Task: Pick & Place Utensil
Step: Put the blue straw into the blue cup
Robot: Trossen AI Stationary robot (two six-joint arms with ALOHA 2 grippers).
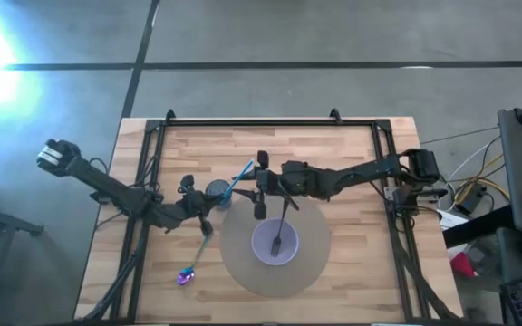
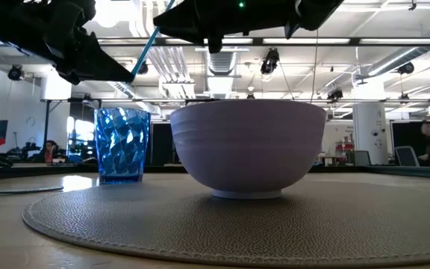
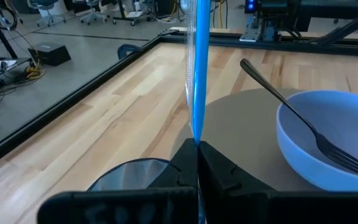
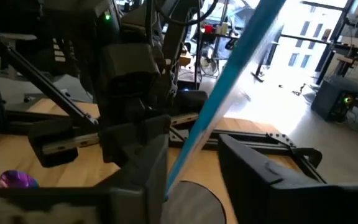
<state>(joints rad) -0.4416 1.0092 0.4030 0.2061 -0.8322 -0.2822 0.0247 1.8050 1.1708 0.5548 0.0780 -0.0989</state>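
Two slender black jointed arms; left arm (image 1: 107,188) ends in a pale grey base block, right arm (image 1: 352,177) in a dark base trailing cables. Blocky matte-black end effector (image 3: 197,163) fingers.

No text, label, brand, number or sign is readable in any view: not on the worktop, its objects, the arms or the room behind.

a purple object (image 1: 186,277) lies on the wooden counter (image 1: 352,163), well apart from either tool.
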